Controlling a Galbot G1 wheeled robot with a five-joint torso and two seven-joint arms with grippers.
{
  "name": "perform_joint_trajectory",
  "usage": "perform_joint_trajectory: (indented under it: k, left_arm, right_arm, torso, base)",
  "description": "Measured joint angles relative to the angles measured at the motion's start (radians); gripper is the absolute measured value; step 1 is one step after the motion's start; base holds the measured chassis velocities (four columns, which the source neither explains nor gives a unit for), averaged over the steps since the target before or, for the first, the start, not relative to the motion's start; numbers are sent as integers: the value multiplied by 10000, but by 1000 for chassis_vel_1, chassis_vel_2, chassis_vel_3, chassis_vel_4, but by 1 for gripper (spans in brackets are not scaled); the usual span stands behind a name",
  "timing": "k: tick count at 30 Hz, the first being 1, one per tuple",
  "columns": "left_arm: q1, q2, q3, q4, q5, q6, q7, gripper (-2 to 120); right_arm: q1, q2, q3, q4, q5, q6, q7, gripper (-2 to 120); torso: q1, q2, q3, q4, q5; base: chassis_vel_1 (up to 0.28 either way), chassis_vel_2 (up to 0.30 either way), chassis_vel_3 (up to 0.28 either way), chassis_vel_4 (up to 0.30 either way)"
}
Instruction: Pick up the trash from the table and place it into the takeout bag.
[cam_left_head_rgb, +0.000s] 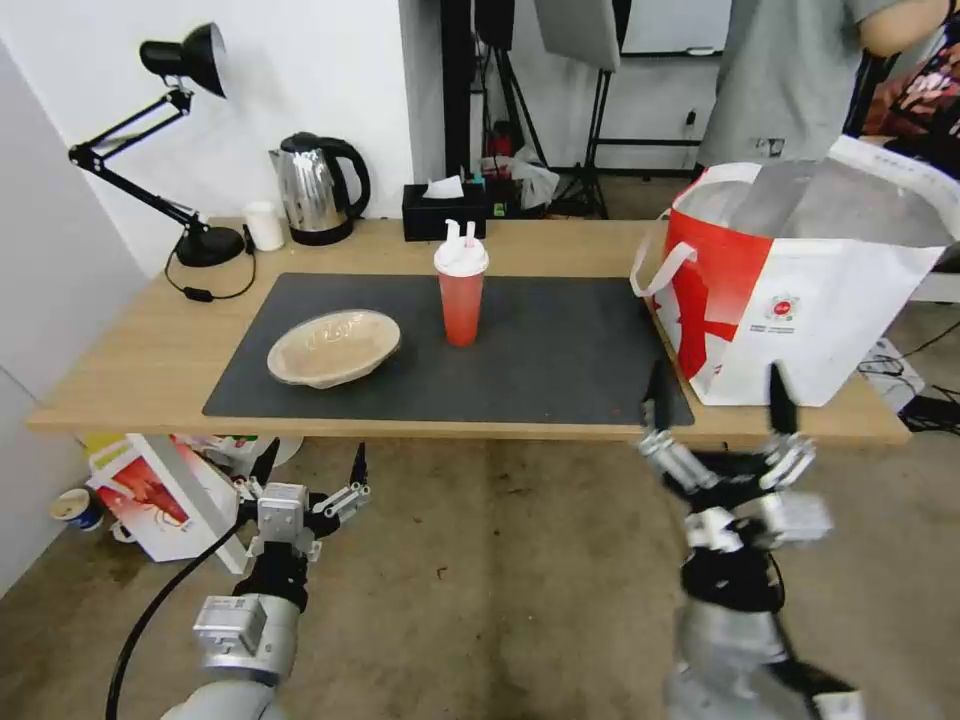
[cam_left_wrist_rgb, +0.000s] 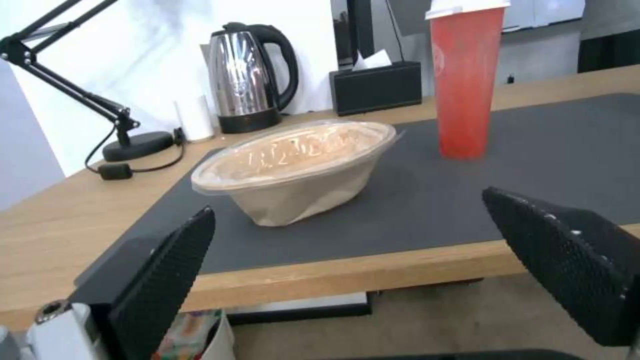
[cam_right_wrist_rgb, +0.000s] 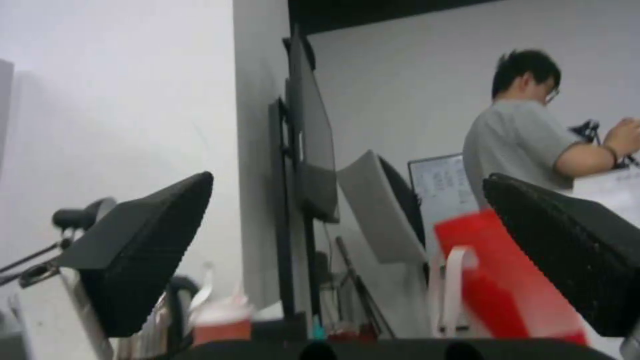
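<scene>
Nearest the head camera, both grippers hang below the front edge of the long light-wood bench (cam_left_head_rgb: 130, 360). The left gripper (cam_left_head_rgb: 308, 468) sits low with its jaws spread wide and empty, facing the shallow oval tan lidded container (cam_left_head_rgb: 333, 346) on the dark grey mat (cam_left_head_rgb: 560, 350). The right gripper (cam_left_head_rgb: 715, 402), jaws likewise released, is raised just before the large red-and-white takeout bag (cam_left_head_rgb: 800, 300), which stands open at the bench's right end, ready to receive trash. Between container and bag stands the red translucent cup with white lid (cam_left_head_rgb: 461, 292), upright on the mat.
</scene>
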Motion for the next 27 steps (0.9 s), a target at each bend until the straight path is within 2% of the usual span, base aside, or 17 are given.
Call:
perform_joint_trajectory:
  k: [14,18,27]
  left_arm:
    - [0,0,0,0,0,0,0,100]
    - [0,0,0,0,0,0,0,100]
    - [0,0,0,0,0,0,0,100]
  right_arm:
    - [-129,113,-766,-1141,-678,856,98,100]
    - [-181,133,-765,-1232,-687,994,85,100]
    - [-291,211,-743,-1283,-733,1174,60,100]
  torso:
    - [0,0,0,-1,-1]
    - [0,1,0,1,-17]
    - [1,1,0,2,-18]
  base:
    - [0,0,0,0]
    - [0,0,0,0]
    - [0,0,0,0]
